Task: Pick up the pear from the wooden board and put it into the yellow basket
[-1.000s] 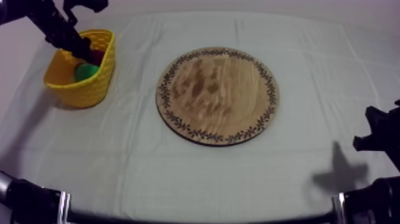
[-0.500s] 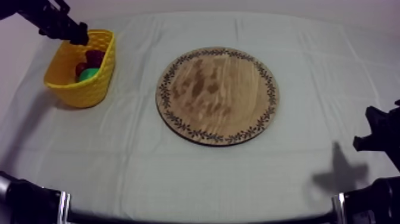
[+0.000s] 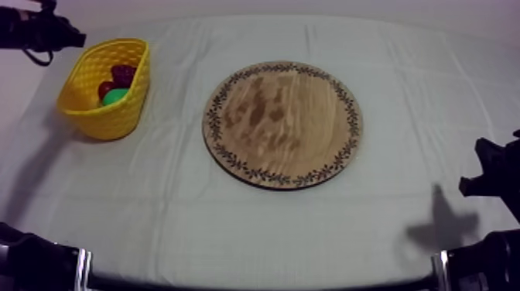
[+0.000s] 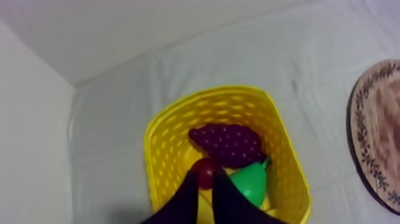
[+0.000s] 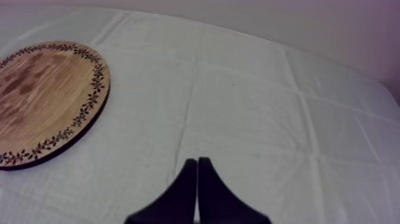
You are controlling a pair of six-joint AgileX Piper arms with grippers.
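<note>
The pear (image 4: 250,182) is not on the round wooden board (image 3: 282,124), whose face is bare in the middle of the table. It lies inside the yellow basket (image 4: 208,95) near the table's far left corner, touching the bunch of grapes (image 4: 226,143) and just beside the small red fruit (image 4: 205,168).

The left gripper (image 4: 204,177) hangs above the basket, toward the far left corner, with its fingers (image 4: 178,202) a little apart and grasping nothing. From those fingers the pear lies below and slightly to the board side. Its long axis is slanted: the narrow neck and stalk point up toward the grapes and the board-side wall, and the broad end sits low in the basket, nearer the fingers.

The left arm is by far the nearer one. The right gripper (image 5: 197,162) rests by the table's near right edge, fingers clenched together on nothing, well apart from the basket and with the board between.

With the pear down among the other fruit, the placing looks done. What remains is probably only for the left arm to move back to rest.
</note>
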